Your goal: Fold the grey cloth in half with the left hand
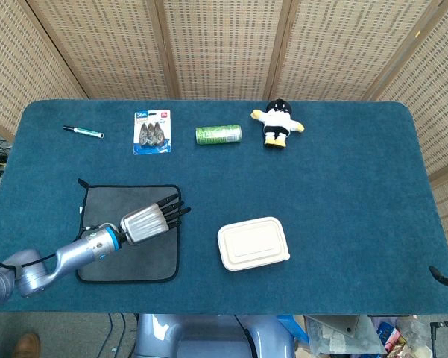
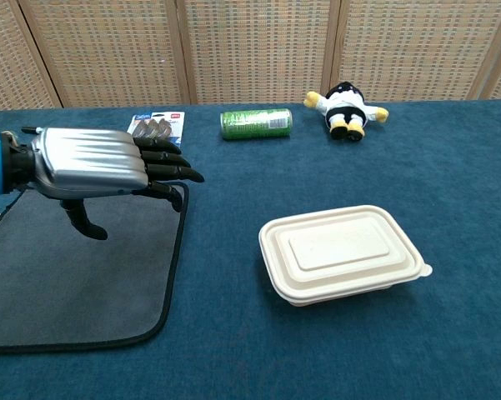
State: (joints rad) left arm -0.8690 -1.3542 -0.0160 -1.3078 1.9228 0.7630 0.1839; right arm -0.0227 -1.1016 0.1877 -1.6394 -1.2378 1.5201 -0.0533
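One grey cloth is lying flat and unfolded at the table's front left. The left hand is hovering over the cloth's right edge, fingers spread, holding nothing. To fold well, it probably needs to come down on that edge, pinch only the hem, then carry it across so borders meet. The takeaway box is sitting just right, near enough to be nudged.

Matt fuzzy grey cloth, glossy ribbed metal-look hand, seemingly smooth plastic box
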